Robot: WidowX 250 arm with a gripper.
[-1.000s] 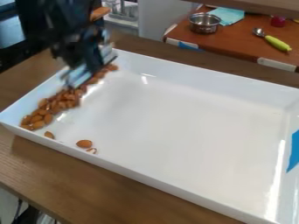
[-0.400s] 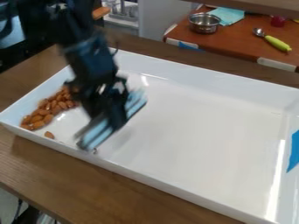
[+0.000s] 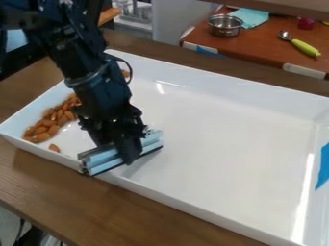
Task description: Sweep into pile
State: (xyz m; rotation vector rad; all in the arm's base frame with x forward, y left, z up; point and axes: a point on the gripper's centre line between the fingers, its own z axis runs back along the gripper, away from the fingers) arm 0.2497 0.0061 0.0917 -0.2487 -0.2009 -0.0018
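From my camera view, a brown wooden tabletop [image 3: 38, 178] carries one white tray [image 3: 225, 153]. My one gripper [image 3: 130, 153] is clamped on one sweeping bar [image 3: 103, 161], its long axis slanting from the near rim at lower left up rightward into the tray. Almonds [image 3: 44, 129] heap along the left wall, too overlapped for me to count; one single almond [image 3: 54, 148] lies just nearer me.

The arm [image 3: 96, 91] hides part of the tray [image 3: 225, 129] and any almonds [image 3: 45, 129] behind it, while the view's right edge cuts off the tray and blue tape [image 3: 323, 168].
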